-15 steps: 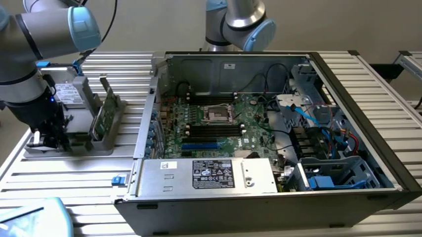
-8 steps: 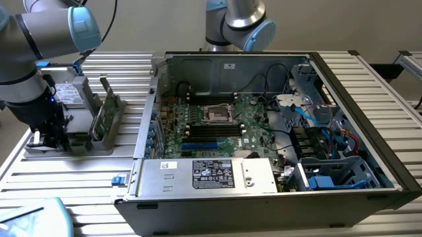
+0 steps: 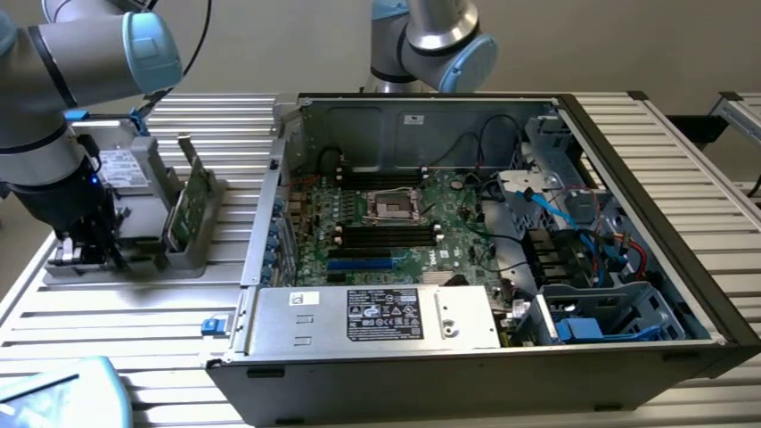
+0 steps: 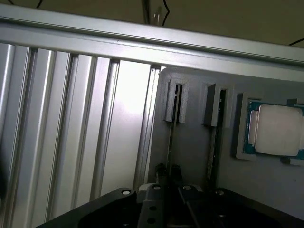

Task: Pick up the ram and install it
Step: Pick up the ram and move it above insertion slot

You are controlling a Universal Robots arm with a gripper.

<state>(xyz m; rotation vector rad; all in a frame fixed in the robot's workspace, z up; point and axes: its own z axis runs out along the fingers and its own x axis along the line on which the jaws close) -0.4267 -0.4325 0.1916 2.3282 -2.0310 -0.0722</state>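
Observation:
In the wrist view the ram (image 4: 170, 142) stands edge-on in a slot of the grey holder (image 4: 190, 156), showing as a thin dark strip. My gripper (image 4: 168, 170) is down over its middle, both fingertips pressed close against its sides, shut on it. In the exterior view the gripper (image 3: 95, 254) is lowered onto the exterior view's left end of the holder (image 3: 178, 260), and the arm covers the ram there. The open computer case (image 3: 267, 223) lies beside it, with black memory slots (image 3: 380, 235) on the motherboard.
A larger green card (image 3: 181, 209) with a metal bracket stands upright in the holder's second slot (image 4: 213, 142). A square silver processor (image 4: 275, 130) sits in a recess of the holder. A second arm's base (image 3: 429, 40) stands behind the case. The table (image 3: 119, 330) is ribbed aluminium.

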